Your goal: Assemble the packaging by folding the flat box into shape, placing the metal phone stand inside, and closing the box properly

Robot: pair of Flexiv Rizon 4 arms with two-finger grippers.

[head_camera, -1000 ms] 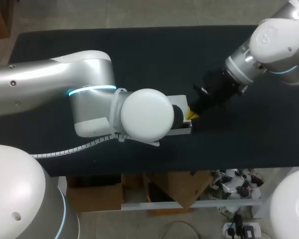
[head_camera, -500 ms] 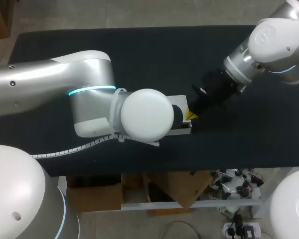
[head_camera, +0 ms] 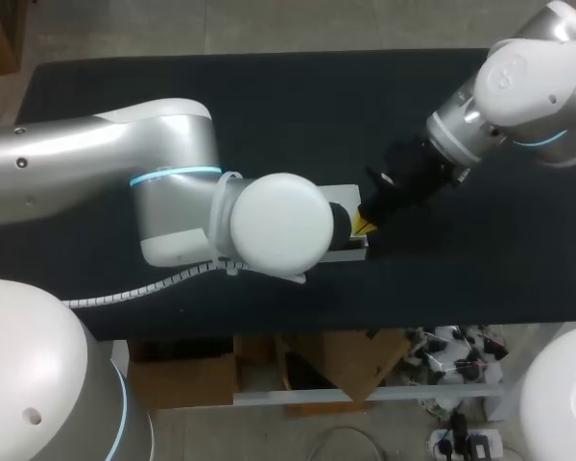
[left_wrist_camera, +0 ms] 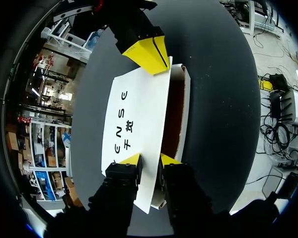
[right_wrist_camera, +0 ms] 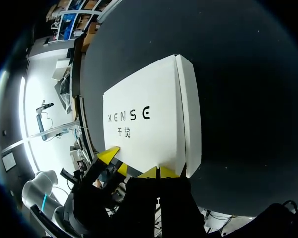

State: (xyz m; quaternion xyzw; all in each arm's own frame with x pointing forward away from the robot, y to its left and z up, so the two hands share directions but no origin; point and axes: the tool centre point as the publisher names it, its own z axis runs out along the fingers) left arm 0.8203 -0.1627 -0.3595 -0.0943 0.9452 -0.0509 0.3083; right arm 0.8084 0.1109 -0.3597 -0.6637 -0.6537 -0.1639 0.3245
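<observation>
Left wrist view: left claw open around the box lid's edge

Black matte-topped table, white box on it.

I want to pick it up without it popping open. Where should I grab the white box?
Probably from straight above, pinching the white box across its two long side walls. It lies flat, narrower that way, and its lid gapes along one long edge, so avoid lifting by the lid.
</observation>
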